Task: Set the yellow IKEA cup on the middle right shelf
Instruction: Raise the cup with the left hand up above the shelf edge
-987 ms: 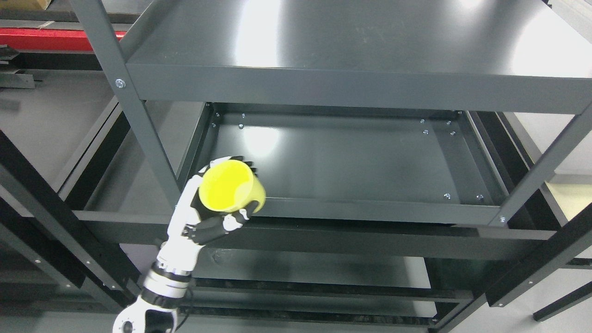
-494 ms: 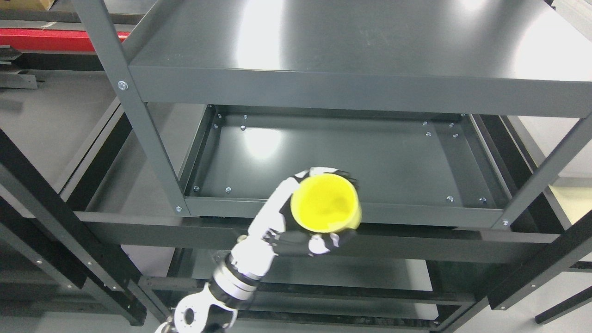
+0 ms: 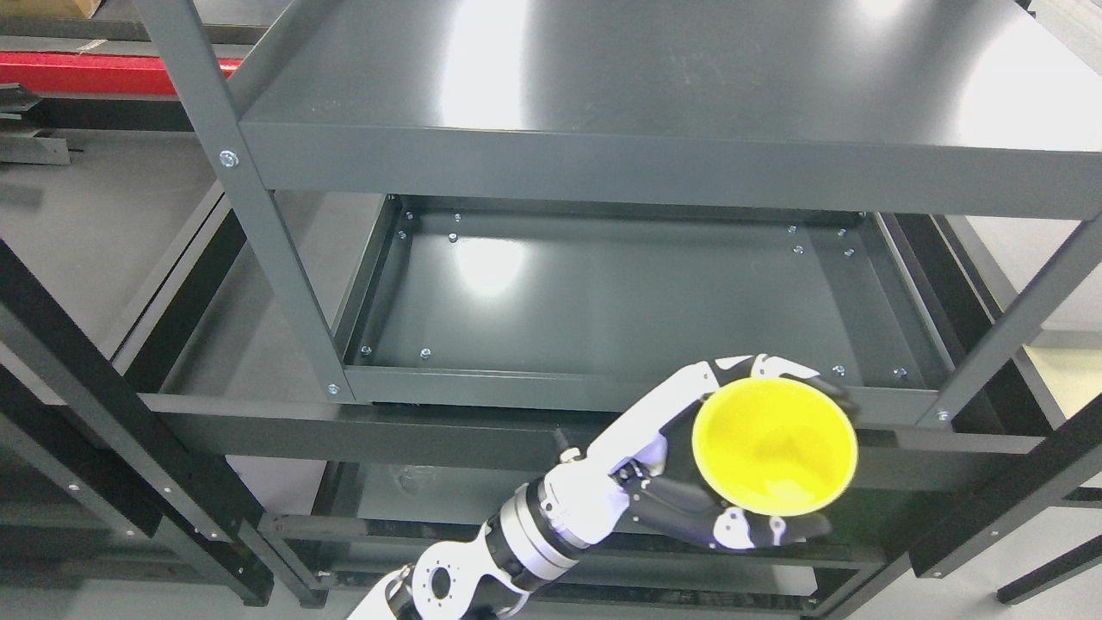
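The yellow cup (image 3: 775,448) is held in my left hand (image 3: 732,465), its open mouth facing up toward the camera. White and black fingers (image 3: 758,530) wrap around its sides. The hand hangs in front of the front rim of the middle shelf (image 3: 603,301), near that shelf's right end. The cup's base is hidden by its own rim. My left arm (image 3: 516,542) rises from the bottom edge, left of the middle. The right arm does not show.
A dark grey top shelf (image 3: 654,77) overhangs the middle one. Grey uprights stand at the front left (image 3: 258,232) and front right (image 3: 1016,319). A lower shelf (image 3: 560,499) lies beneath. Black frame bars cross at the left and right edges.
My left hand has carried the cup from the shelf's front left corner rightward along the front rim to its right end, and closer to the camera. The view shifted slightly early on.
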### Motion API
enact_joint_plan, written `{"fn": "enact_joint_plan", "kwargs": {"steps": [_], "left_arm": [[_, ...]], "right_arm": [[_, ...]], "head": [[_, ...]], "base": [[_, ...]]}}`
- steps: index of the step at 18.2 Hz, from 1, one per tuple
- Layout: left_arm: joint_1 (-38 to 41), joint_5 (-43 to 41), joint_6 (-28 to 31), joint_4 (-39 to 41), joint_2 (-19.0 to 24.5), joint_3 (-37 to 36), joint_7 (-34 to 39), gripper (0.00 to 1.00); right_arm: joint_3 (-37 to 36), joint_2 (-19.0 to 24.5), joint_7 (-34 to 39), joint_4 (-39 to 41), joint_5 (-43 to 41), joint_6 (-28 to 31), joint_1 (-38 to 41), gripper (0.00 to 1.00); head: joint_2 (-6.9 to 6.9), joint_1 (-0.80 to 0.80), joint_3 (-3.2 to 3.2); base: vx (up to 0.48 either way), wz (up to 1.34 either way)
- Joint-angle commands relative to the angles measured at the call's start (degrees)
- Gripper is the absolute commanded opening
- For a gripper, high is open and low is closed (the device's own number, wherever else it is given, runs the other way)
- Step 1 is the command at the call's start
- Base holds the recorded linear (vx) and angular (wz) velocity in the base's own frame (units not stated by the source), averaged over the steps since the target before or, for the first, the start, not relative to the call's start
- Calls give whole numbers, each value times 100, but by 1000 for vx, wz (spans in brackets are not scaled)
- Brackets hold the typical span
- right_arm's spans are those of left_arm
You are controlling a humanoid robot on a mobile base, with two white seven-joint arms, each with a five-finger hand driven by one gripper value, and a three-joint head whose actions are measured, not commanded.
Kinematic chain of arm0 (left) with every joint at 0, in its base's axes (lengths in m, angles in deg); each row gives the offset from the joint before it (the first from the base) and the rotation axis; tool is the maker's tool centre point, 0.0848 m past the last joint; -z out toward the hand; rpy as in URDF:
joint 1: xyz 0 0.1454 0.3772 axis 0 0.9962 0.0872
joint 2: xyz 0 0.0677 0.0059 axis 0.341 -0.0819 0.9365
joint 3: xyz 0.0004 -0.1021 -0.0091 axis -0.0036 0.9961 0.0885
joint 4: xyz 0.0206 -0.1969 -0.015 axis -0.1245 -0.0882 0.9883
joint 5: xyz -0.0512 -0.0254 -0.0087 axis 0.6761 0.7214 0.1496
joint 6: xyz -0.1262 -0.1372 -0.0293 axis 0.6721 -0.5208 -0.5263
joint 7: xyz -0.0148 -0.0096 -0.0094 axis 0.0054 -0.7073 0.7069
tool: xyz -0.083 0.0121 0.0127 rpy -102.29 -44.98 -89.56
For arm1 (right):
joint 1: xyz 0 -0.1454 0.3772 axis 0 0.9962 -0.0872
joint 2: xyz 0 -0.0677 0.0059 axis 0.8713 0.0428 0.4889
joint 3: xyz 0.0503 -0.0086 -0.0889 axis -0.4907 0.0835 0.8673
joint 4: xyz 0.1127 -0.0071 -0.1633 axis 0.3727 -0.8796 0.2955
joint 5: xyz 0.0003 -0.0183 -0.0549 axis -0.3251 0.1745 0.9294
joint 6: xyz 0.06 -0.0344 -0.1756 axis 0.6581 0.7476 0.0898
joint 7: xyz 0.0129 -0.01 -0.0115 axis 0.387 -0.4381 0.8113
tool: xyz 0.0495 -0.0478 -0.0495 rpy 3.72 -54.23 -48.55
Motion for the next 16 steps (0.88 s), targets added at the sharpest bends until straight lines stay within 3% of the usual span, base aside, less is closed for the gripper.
{"fn": "enact_joint_plan", "kwargs": {"steps": [1,5,9,13,16], "left_arm": [[-812,518,-105,9,90,-571,43,2],[-1567,684,-176,9,90,-263,34,2],[-2691,1440,-80,9,90,175,287,2],[-3361,1450,683,9,90,809,1683,1],[-3791,1450,1823,-35,90,1213,3149,1]], "right_arm": [[97,-100,-5,0,-141,5,79,100],[97,-100,-5,0,-141,5,79,99],[97,-100,-5,0,-141,5,79,99],[97,-100,-5,0,-141,5,79,99],[97,-100,-5,0,-141,5,79,100]], "head": [[0,0,0],[0,0,0],[0,0,0],[0,0,0],[0,0,0]], "base": [[0,0],[0,0],[0,0],[0,0],[0,0]]}}
